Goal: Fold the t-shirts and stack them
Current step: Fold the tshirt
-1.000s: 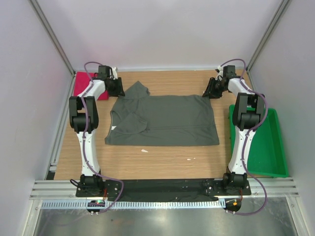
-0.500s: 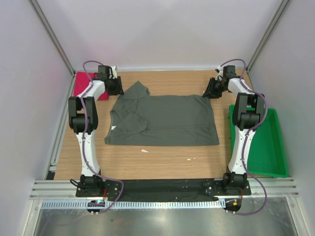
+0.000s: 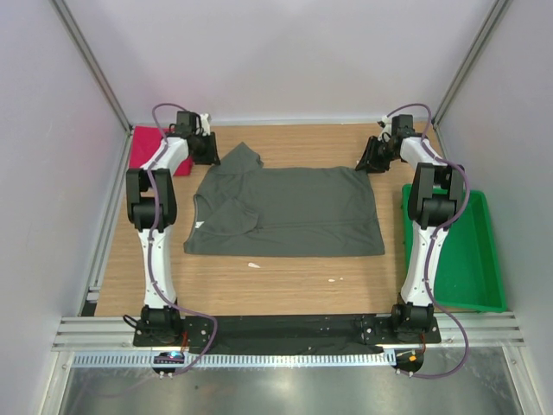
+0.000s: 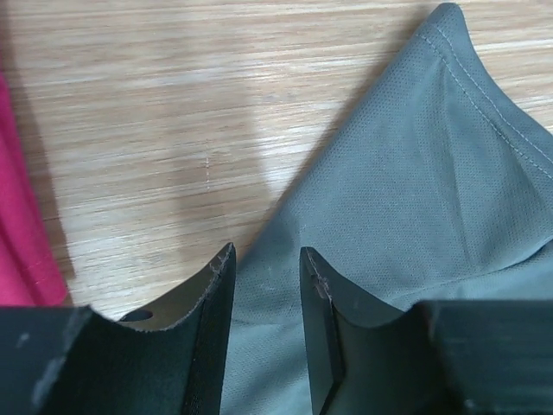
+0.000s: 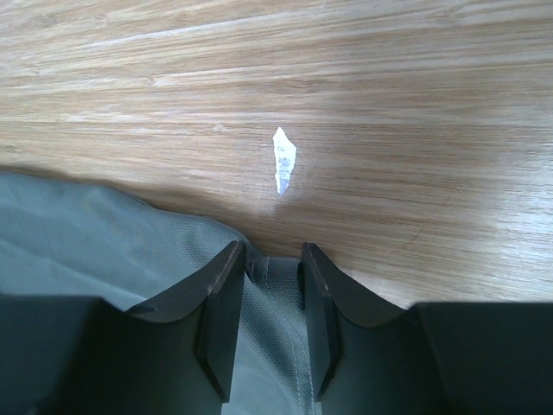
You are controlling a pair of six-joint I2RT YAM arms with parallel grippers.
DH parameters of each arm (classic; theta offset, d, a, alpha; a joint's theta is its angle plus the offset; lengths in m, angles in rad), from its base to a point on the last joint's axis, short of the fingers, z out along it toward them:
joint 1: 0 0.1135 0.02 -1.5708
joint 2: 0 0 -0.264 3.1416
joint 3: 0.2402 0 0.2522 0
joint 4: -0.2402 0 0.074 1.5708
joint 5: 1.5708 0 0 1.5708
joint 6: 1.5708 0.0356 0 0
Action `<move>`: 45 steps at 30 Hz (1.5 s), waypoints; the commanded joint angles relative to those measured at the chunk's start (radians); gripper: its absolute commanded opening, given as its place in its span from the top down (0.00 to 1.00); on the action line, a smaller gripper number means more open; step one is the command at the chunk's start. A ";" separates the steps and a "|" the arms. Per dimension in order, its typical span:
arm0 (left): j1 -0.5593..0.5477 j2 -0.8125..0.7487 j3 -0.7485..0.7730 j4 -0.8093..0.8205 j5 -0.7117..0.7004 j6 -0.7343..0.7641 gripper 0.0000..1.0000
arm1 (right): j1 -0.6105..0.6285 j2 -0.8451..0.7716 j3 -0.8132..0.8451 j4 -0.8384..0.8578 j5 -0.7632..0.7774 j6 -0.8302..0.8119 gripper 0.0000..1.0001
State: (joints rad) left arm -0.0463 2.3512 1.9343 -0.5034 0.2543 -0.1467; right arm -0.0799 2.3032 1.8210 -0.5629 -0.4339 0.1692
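Left arm [image 3: 149, 201]: has shifted a little to the right over the bench [image 3: 285, 277] within the last second. Elbow and upright link now stand nearer the grey shirt [image 3: 285, 212].
Wrist end: moved right and slightly toward the far wall.
Left claw [image 3: 210, 153]: carried along with the wrist, now closer to the shirt's far sleeve, over the sleeve's edge.
Red shirt [image 3: 144, 147]: slightly more cloth uncovered on the arm's left side.
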 commanded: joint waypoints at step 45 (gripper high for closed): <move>0.003 -0.021 0.094 -0.027 0.114 -0.039 1.00 | -0.008 0.070 0.166 -0.100 0.009 0.019 0.66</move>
State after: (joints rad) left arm -0.0490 2.4126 2.0354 -0.5713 0.3420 -0.1802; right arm -0.0826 2.3703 1.9450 -0.6415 -0.4248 0.1921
